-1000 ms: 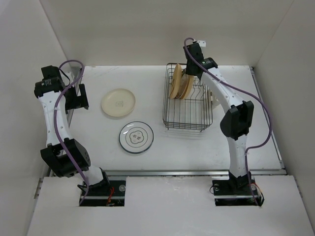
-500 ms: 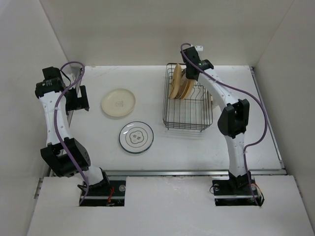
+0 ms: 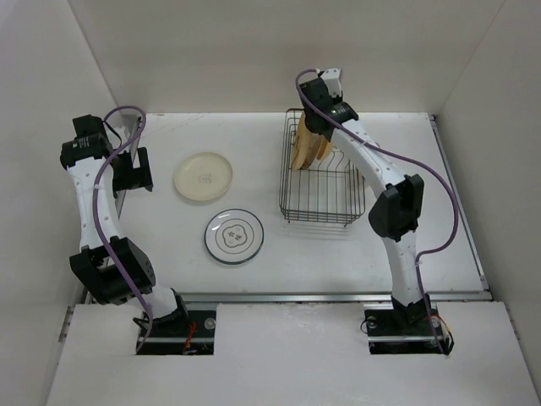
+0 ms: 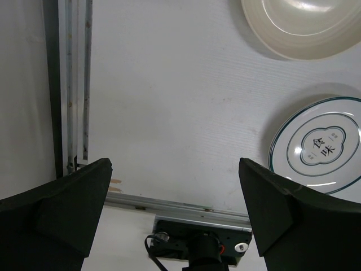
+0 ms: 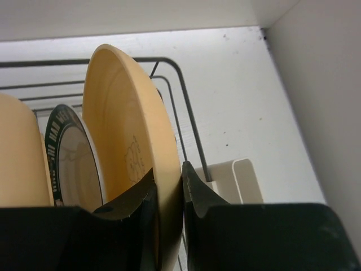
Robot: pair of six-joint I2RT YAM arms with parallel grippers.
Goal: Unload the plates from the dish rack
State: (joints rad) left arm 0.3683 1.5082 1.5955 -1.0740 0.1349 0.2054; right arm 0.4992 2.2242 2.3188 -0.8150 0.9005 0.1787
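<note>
Orange plate (image 5: 132, 141) stands upright in the rack (image 5: 189, 121), my right hand (image 5: 168, 172) pinched narrow on its rim, so I'd lift straight up, clear of the wires, then swing to the counter (image 3: 296, 254); left hand (image 4: 175, 164) hangs wide.

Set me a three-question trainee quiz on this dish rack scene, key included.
1. How many plates lie flat on the table, outside the dish rack?
2. True or false: the left jaws hold a plate.
3. The right jaws pinch: A a rack wire; B the rim of the orange-yellow plate; C nothing.
Key: 1 two, the cream plate and the ringed plate; 2 false, they stand open and empty; 3 B.
</note>
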